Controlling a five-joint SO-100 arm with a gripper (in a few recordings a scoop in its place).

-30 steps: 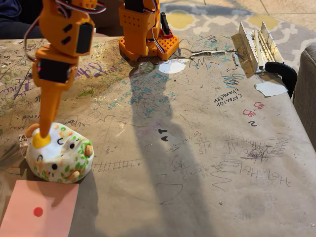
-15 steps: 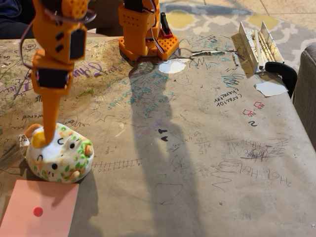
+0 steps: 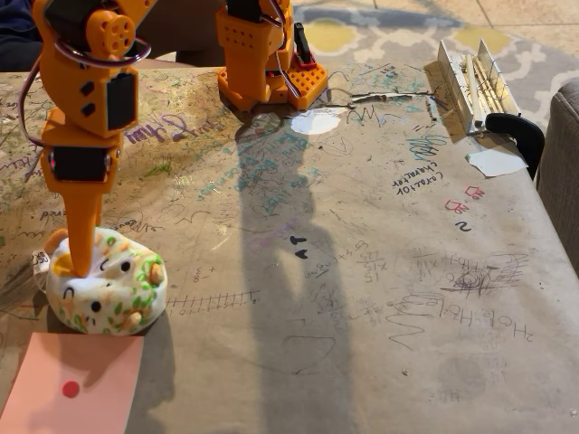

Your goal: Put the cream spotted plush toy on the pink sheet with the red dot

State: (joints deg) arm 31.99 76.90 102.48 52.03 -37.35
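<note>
The rounded cream-white plush toy with green and orange spots [image 3: 106,294] sits on the scribbled brown paper-covered counter [image 3: 362,271], just behind the far edge of the flat salmon-pink paper sheet with the small red dot [image 3: 72,384]; its front rim meets or barely overlaps that edge, but most of its body is still off the sheet. Over the last second the toy has crept a little toward the sheet and to the left in the fixed view, and its top now looks dented. The orange gripper [image 3: 80,262] has swung leftward with the arm and come down, so that its long pointed finger presses into the toy's upper left side, close to the orange ear. Only that one finger is plain to see; whether the jaws are spread or pinching the plush I cannot tell, since the other finger is hidden behind it.

My reading is that the arm is settling into a grasp or nudging the toy forward, and the placement itself is not yet done. The toy needs to travel only a short way toward the sheet's red dot [image 3: 71,389]. Relative to the sheet, the arm's orange base [image 3: 262,54] stands well behind and to the right, with white paper scraps [image 3: 315,122] near it.
</note>
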